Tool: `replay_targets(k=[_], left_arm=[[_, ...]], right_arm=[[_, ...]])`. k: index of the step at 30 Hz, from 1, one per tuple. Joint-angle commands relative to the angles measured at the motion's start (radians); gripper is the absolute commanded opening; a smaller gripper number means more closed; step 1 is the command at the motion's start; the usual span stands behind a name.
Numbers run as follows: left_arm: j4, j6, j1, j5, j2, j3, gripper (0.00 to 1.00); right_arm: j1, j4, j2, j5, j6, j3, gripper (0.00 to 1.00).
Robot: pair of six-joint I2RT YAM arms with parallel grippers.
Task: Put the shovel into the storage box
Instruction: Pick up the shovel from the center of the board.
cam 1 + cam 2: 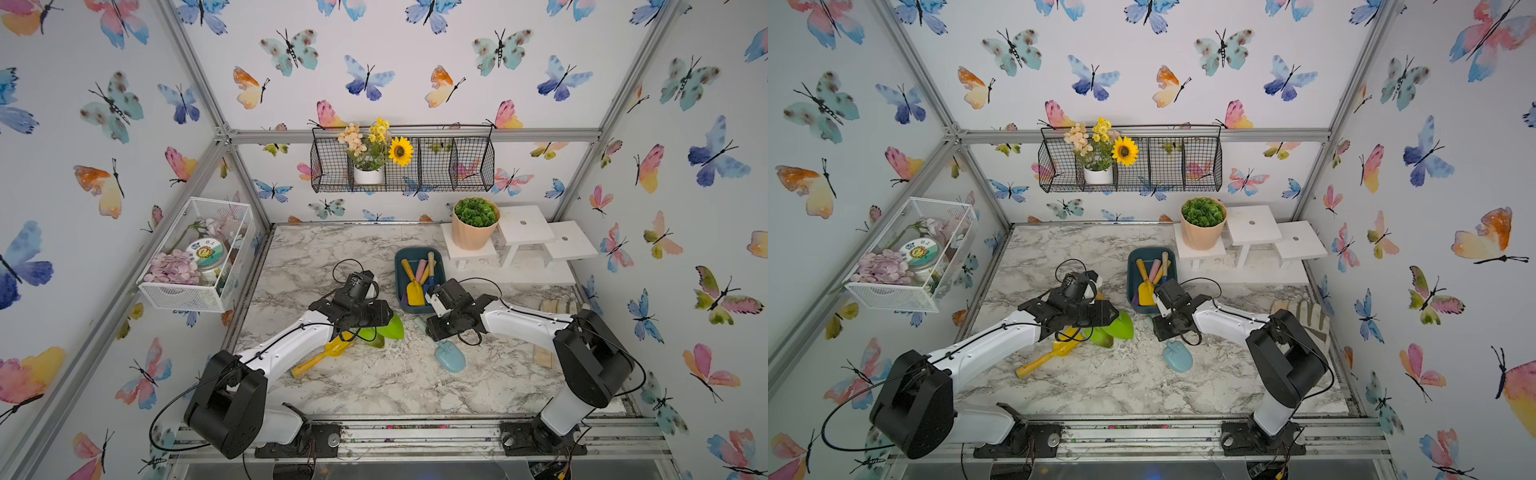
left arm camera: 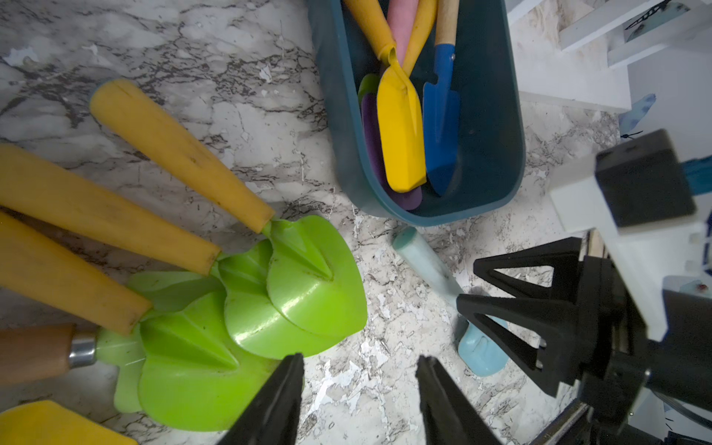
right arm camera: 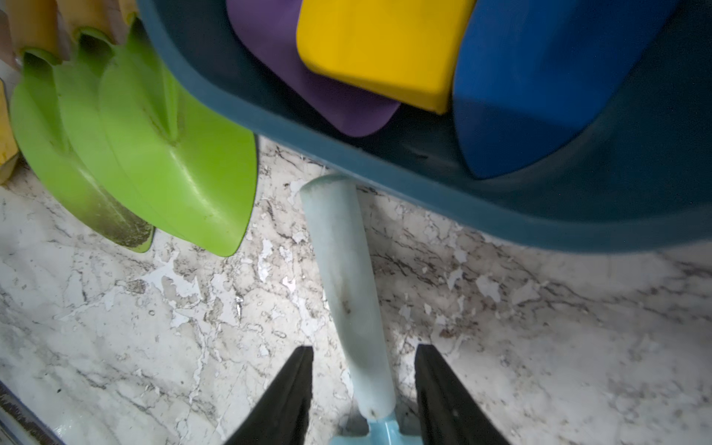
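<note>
Shovel (image 3: 346, 277) handle flat, right tool (image 3: 364, 348) straddling it, arm (image 1: 523, 322) low

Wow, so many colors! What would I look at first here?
Probably the butterflies printed all over the walls. Then the bright green shovels piled on the table by the left arm, beside a dark teal box holding colorful shovels. The right claw sits open around a pale blue shovel lying just outside that box.
</note>
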Motion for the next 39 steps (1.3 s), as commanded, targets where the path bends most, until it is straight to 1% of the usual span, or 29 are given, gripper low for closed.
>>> replay_targets(k=[1, 11, 21, 24, 30, 36, 39], left_arm=[[0.016, -0.004, -0.002, 0.027, -0.003, -0.008, 0.53], [0.019, -0.002, -0.001, 0.020, 0.012, -0.013, 0.53], [0.037, -0.011, -0.002, 0.015, 0.015, -0.034, 0.52], [0.040, -0.014, -0.002, 0.013, 0.014, -0.036, 0.52], [0.039, -0.018, 0.000, 0.011, 0.005, -0.034, 0.52], [0.052, -0.051, 0.038, 0.029, -0.026, -0.045, 0.52], [0.054, -0.058, 0.059, 0.031, -0.044, -0.042, 0.53]], right_arm=[[0.017, 0.009, 0.025, 0.049, -0.003, -0.012, 0.46], [0.048, 0.001, 0.065, 0.096, -0.014, -0.009, 0.40], [0.069, 0.004, 0.087, 0.134, -0.016, -0.016, 0.35], [0.074, -0.004, 0.086, 0.142, -0.021, -0.013, 0.31], [0.080, -0.031, 0.049, 0.148, -0.038, -0.006, 0.25], [0.082, -0.075, -0.027, 0.131, -0.058, 0.006, 0.24], [0.081, -0.090, -0.067, 0.092, -0.066, 0.020, 0.24]])
